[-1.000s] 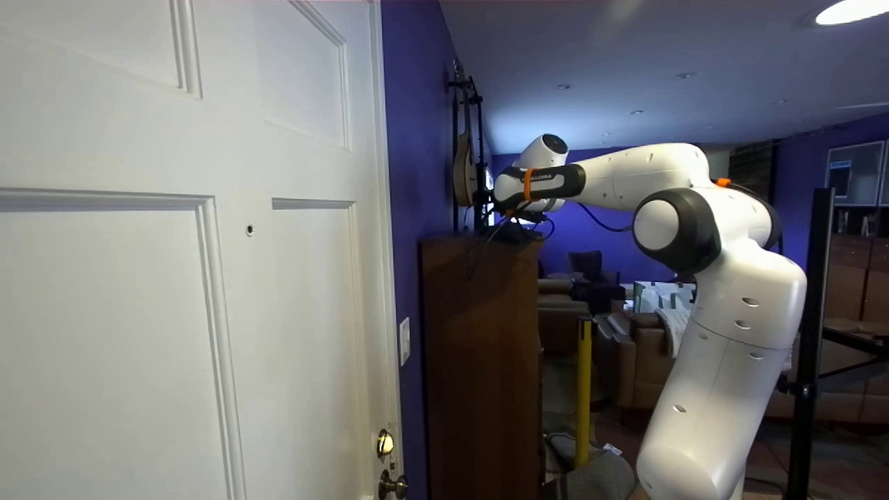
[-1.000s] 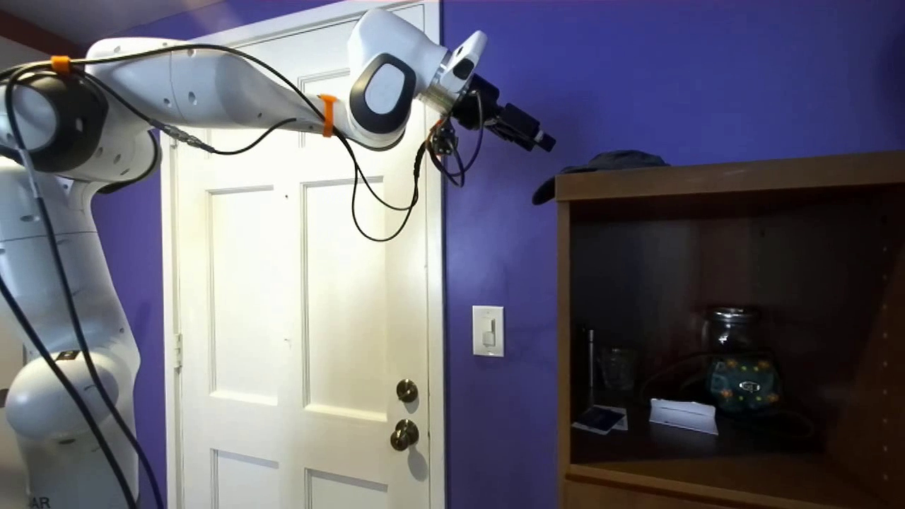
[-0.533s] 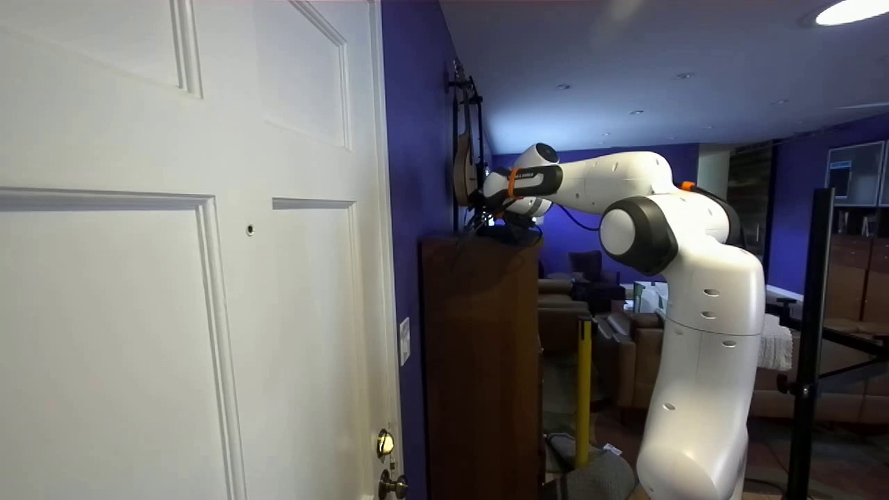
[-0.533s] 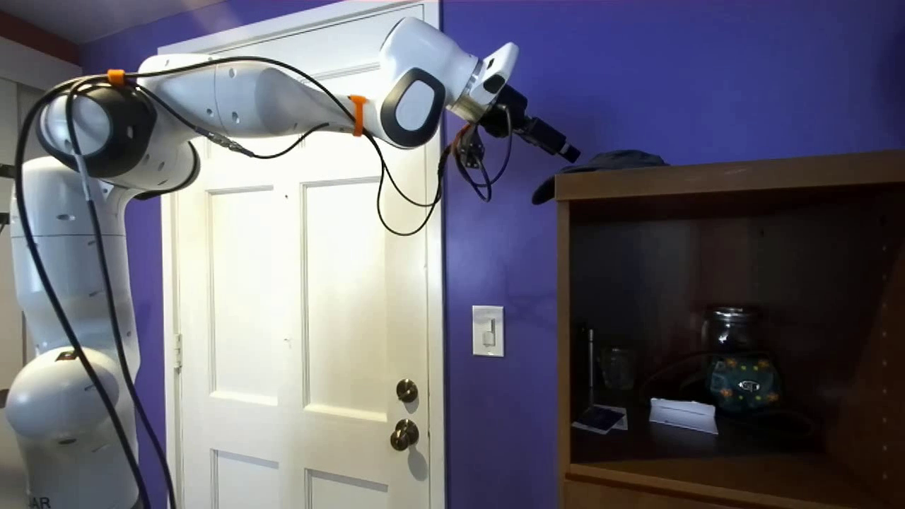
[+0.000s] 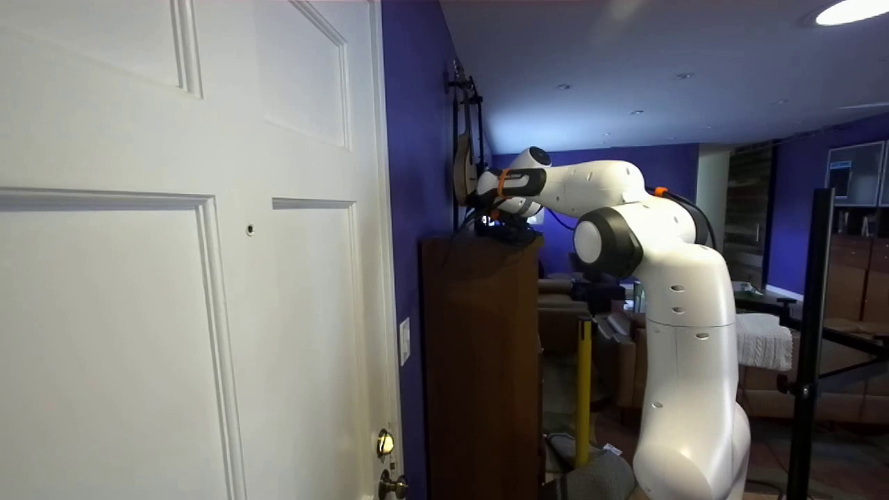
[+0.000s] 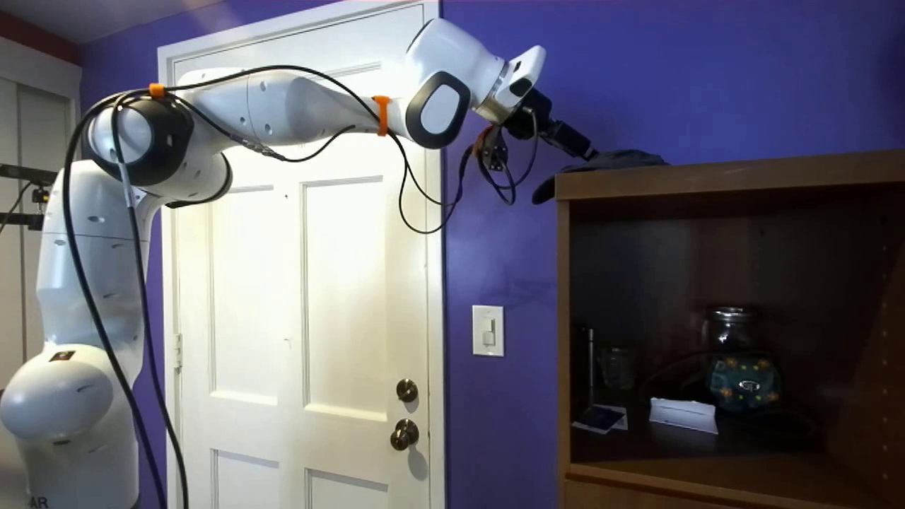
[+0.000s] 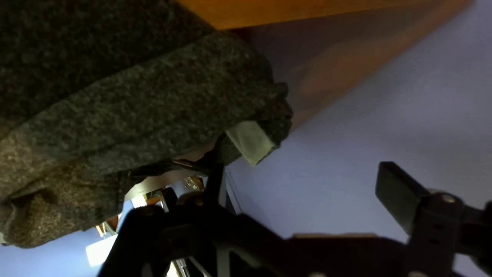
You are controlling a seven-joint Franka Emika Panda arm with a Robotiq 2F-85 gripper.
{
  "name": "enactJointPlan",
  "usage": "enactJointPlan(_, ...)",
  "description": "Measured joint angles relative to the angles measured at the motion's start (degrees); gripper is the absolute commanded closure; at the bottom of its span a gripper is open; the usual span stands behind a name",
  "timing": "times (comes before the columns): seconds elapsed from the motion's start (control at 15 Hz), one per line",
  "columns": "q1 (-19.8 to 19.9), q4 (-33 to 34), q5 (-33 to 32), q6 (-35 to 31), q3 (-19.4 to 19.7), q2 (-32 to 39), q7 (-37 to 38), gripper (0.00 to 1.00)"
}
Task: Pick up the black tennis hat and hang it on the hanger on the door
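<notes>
In an exterior view, the black cap (image 6: 626, 161) lay on the left end of the brown wooden cabinet (image 6: 728, 175), which bore it, apparent brim (image 6: 544, 191) overhanging the edge. The gripper (image 6: 589, 150) was angled down rightward at the cap, fingers (image 7: 400, 194) spread and holding nothing, presumably to admit fabric; contact could not be determined. The white panelled door (image 6: 343, 283) stood left; no hanger was identified.

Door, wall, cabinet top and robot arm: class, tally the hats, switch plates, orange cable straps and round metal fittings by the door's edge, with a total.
Hats: 1
Switch plates: 1
Orange cable straps: 2
Round metal fittings: 2
Total: 6
</notes>
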State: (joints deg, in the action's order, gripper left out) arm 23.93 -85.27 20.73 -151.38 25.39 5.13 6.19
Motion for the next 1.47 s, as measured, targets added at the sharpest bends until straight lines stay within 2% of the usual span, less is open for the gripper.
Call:
enactJointPlan(0.13,1.46,2.24,0.60,1.97,-0.02,1.78,0.00,0.00)
enactJointPlan(0.2,2.16,3.29,0.85,2.91,-0.05,2.60,0.00,0.05)
enactJointPlan(0.27,2.83,4.28,1.15,3.90,-0.12,3.33,0.00,0.26)
enactJointPlan(0.4,3.99,6.07,1.58,6.14,-0.43,4.49,0.00,0.31)
enactJointPlan(0.47,4.50,6.85,1.85,7.34,-0.69,4.89,0.00,0.37)
enactJointPlan(1.0,6.66,11.17,4.87,14.88,-2.39,5.70,-0.70,0.95)
enactJointPlan(1.07,6.77,11.44,5.02,15.78,-2.44,5.74,-0.76,0.99)
enactJointPlan(1.13,6.89,11.66,5.05,16.83,-2.44,5.78,-0.80,0.92)
enactJointPlan(1.2,7.03,11.85,5.05,17.72,-2.44,5.85,-0.82,0.66)
enactJointPlan(1.33,7.38,12.18,5.05,19.14,-2.44,6.08,-0.87,0.63)
enactJointPlan(1.47,7.49,12.19,5.05,19.88,-2.39,6.18,-0.99,0.89)
